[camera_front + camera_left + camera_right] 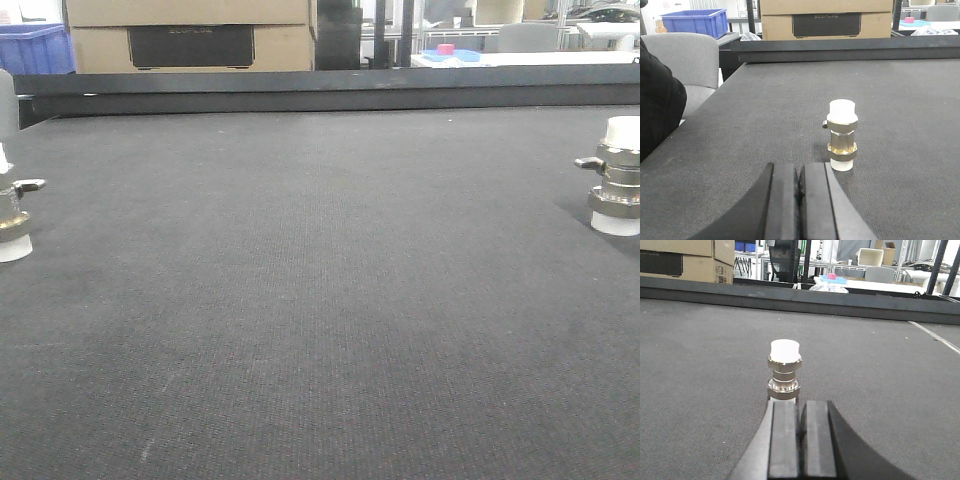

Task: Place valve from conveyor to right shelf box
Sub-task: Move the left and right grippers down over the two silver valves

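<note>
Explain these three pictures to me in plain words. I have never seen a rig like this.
This is a robot with two arms on a mobile base. Each arm ends in a gripper, and you are looking through three cameras.

The front view looks across the conveyor, a dark grey woven belt. One valve stands at its left edge and another at its right. Both are upright metal fittings with white caps.

The left wrist view looks along the left gripper. Its black pads are closed together and empty, and a valve stands just ahead of it. The right wrist view shows the same for the right gripper and the valve in front of it.

Nothing is held. Beyond the belt stand cardboard boxes.
</note>
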`<action>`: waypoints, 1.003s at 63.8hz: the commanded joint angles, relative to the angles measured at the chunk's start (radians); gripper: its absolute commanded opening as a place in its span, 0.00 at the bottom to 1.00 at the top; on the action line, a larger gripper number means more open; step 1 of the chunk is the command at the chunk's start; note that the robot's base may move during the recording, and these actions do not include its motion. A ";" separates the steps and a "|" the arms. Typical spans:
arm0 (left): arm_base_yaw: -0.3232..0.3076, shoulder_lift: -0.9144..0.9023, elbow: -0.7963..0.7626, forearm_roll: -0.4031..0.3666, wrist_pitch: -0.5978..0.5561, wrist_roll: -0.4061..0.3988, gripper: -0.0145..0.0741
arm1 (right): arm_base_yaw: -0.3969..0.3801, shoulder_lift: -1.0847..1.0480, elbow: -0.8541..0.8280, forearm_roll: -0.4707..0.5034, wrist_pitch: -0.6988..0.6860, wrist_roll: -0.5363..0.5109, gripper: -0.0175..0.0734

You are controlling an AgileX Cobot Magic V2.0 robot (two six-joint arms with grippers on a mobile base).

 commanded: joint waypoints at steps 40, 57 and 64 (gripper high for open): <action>0.002 -0.005 -0.001 0.050 -0.064 -0.007 0.04 | 0.000 -0.005 -0.001 -0.006 -0.036 -0.004 0.01; 0.002 -0.005 -0.001 0.000 -0.219 -0.007 0.04 | 0.000 -0.005 -0.001 -0.006 -0.093 -0.004 0.01; 0.002 -0.005 -0.001 -0.037 -0.315 -0.007 0.04 | 0.000 -0.005 -0.001 -0.006 -0.170 -0.004 0.01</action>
